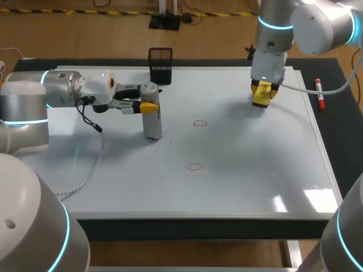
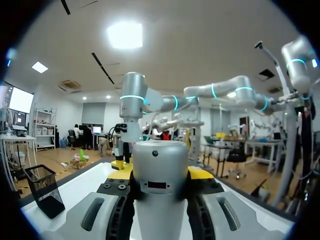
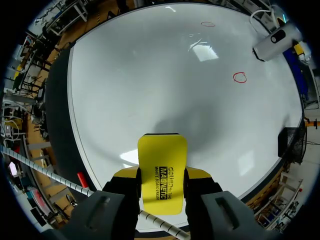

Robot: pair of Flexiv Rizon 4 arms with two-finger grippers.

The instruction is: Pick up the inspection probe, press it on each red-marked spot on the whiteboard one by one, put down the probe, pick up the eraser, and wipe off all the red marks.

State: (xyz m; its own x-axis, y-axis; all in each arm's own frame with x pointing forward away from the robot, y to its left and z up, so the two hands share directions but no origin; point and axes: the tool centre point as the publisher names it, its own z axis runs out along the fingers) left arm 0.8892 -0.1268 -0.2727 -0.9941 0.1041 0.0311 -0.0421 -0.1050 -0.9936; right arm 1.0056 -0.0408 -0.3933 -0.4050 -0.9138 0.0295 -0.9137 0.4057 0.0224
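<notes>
The flat yellow rectangular eraser (image 3: pixel 162 160) carries black print on its upper face: one large bold line with smaller lines beside it, running along the eraser's length. The grey cylindrical probe (image 2: pixel 160 165) bears a small dark panel; no characters are legible on it.

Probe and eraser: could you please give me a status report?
Left gripper shut on probe, upright. Right gripper shut on eraser. Red marks unwiped; nothing between eraser and marks.
</notes>
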